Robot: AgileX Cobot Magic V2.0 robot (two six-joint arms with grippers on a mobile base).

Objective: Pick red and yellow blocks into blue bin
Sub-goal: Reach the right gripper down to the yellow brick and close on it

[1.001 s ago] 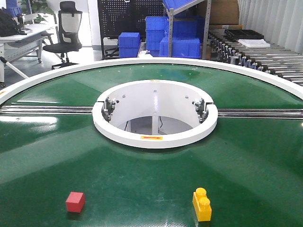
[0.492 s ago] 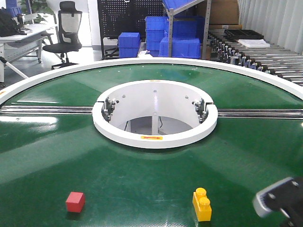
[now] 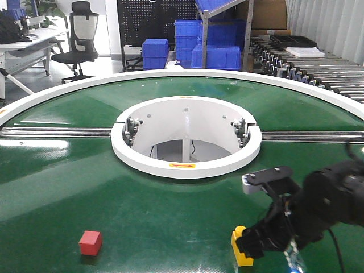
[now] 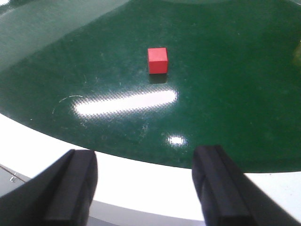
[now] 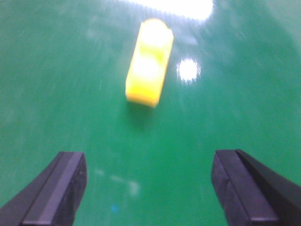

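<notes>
Right wrist cam: yellow brick (image 5: 149,61) is lying on green counter (image 5: 47,70), ahead of right hand (image 5: 148,160), which is being held wide apart, empty. Approach should be kept ctr'd and low, w/ narrow sides gripped below studs. Left hand (image 4: 143,153) is also being held apart, red cube (image 4: 157,60) ahead.

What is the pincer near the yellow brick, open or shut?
Open: the right pincer shows both fingers wide apart, the yellow brick ahead untouched.
</notes>
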